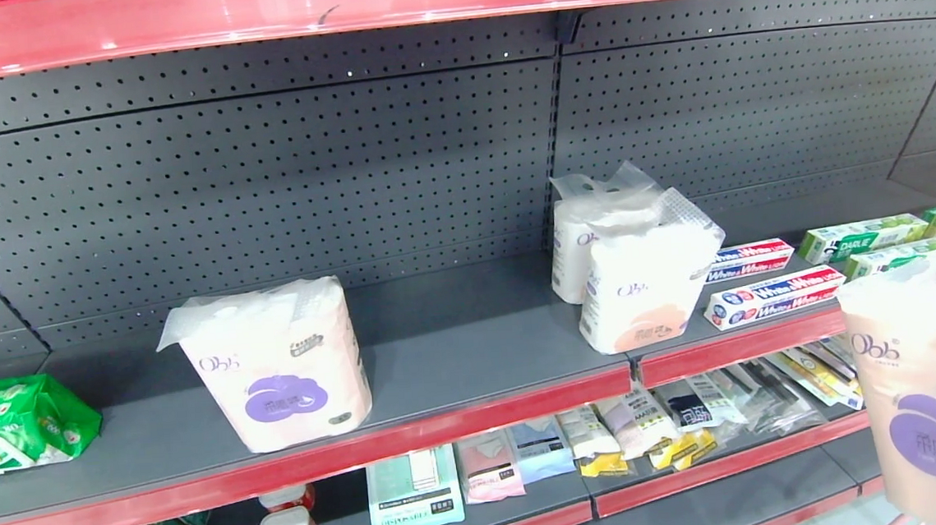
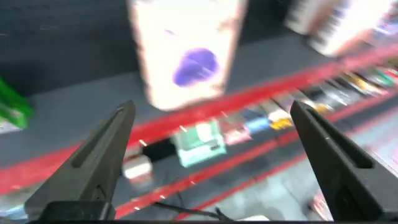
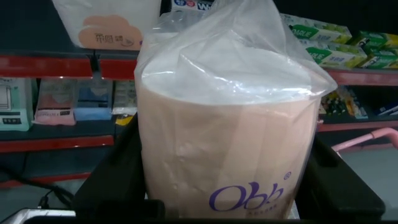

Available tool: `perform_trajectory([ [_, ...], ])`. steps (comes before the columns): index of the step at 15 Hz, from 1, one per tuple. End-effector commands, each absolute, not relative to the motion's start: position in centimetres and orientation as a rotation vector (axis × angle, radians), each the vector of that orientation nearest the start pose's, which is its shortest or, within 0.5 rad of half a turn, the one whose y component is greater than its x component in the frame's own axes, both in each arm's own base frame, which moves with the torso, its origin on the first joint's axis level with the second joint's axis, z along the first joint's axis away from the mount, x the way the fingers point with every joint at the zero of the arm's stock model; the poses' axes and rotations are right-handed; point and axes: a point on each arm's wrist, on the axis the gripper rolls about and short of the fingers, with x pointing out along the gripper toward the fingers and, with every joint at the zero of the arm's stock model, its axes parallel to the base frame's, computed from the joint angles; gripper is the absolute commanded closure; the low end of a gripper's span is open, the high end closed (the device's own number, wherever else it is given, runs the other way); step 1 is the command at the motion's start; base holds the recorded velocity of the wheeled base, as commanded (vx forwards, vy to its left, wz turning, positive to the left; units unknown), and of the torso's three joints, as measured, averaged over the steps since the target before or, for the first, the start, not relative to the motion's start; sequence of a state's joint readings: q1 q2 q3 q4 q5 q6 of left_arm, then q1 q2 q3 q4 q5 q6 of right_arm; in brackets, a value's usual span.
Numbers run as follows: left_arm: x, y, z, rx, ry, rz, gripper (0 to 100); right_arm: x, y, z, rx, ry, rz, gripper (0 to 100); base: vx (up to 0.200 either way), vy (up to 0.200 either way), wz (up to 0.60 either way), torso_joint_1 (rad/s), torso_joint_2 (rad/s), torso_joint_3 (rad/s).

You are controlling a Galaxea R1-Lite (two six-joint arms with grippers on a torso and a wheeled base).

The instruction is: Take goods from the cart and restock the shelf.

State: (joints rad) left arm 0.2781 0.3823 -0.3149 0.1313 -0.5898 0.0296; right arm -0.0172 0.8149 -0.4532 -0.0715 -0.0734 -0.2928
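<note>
1. Plastic-wrapped roll pack (image 1: 932, 419) with a purple label, held off the shelf (image 1: 458, 354) at the far right, low beside the lower tiers; not yet placed.
2. Already on the grey shelf: one purple-label pack (image 1: 277, 366) standing left of centre, and two more packs (image 1: 642, 283) upright by the bay divider, the front one orange-labelled, the other close behind it.
3. Judged roughly midway: three packs stocked, a fourth in hand, and bare deck between the standing packs to take it. No telling how much more is to come.
4. Right claw (image 3: 227, 186): fingers spread as wide as the pack and pressed against both its flanks, clamped on it and carrying it upright.
5. Left claw (image 2: 208, 118): fingers wide apart with nothing between them, hanging out in front of the red shelf lip, facing the purple-label pack.
6. Nearby and untouched: toothpaste boxes (image 1: 771, 295) right of the two packs, green wipes (image 1: 18, 422) at the far left.
</note>
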Motion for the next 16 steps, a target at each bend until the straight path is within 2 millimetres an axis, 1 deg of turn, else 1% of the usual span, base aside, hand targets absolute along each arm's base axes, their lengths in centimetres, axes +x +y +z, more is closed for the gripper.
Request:
perform_trajectory([
  [1,-4.7,-2.3,14.5,0.028,0.034,-0.41,0,7.6,-0.3,19.8,-0.305,0.275,-0.05,100,0.0,0.0,0.0,0.0,0.0,0.0],
  [3,-4.6,-2.2,13.8,0.033,0.063,-0.359,0,6.8,-0.3,19.9,-0.317,0.243,-0.05,100,0.0,0.0,0.0,0.0,0.0,0.0],
  [4,-4.6,-2.2,13.6,0.031,0.069,-0.353,0,6.8,-0.2,20.1,-0.321,0.237,-0.049,100,0.0,0.0,0.0,0.0,0.0,0.0],
  [5,-4.4,-2.1,13.1,0.037,0.087,-0.348,0,6.7,-0.1,20.7,-0.338,0.208,-0.027,100,0.0,0.0,0.0,0.0,0.0,0.0],
  [7,-3.9,-2.0,11.9,0.07,0.121,-0.322,0,6.6,0.3,21.2,-0.375,0.173,0.057,100,0.0,0.0,0.0,0.0,0.0,0.0],
  [9,-3.6,-1.8,11.2,0.092,0.144,-0.284,0,6.9,0.6,21.9,-0.404,0.153,0.1,100,0.0,0.0,0.0,0.0,0.0,0.0],
  [10,-3.6,-1.8,11.2,0.095,0.149,-0.276,0,7.3,1.0,22.7,-0.408,0.132,0.14,100,0.0,0.0,0.0,0.0,0.0,0.0],
  [11,-3.5,-1.8,10.7,0.096,0.167,-0.264,0,7.8,1.4,23.9,-0.408,0.101,0.195,100,0.0,0.0,0.0,0.0,0.0,0.0],
  [12,-3.3,-1.6,10.0,0.11,0.194,-0.226,0,8.2,1.9,24.6,-0.409,0.085,0.239,100,0.0,0.0,0.0,0.0,0.0,0.0],
  [13,-3.1,-1.5,9.4,0.123,0.217,-0.188,0,8.5,2.2,24.9,-0.411,0.08,0.271,100,0.0,0.0,0.0,0.0,0.0,0.0],
  [14,-3.0,-1.4,9.2,0.132,0.225,-0.156,0,8.6,2.7,25.0,-0.412,0.073,0.32,100,0.0,0.0,0.0,0.0,0.0,0.0],
  [16,-3.0,-1.4,9.2,0.146,0.226,-0.144,0,8.6,3.0,24.5,-0.411,0.086,0.356,100,0.0,0.0,0.0,0.0,0.0,0.0],
])
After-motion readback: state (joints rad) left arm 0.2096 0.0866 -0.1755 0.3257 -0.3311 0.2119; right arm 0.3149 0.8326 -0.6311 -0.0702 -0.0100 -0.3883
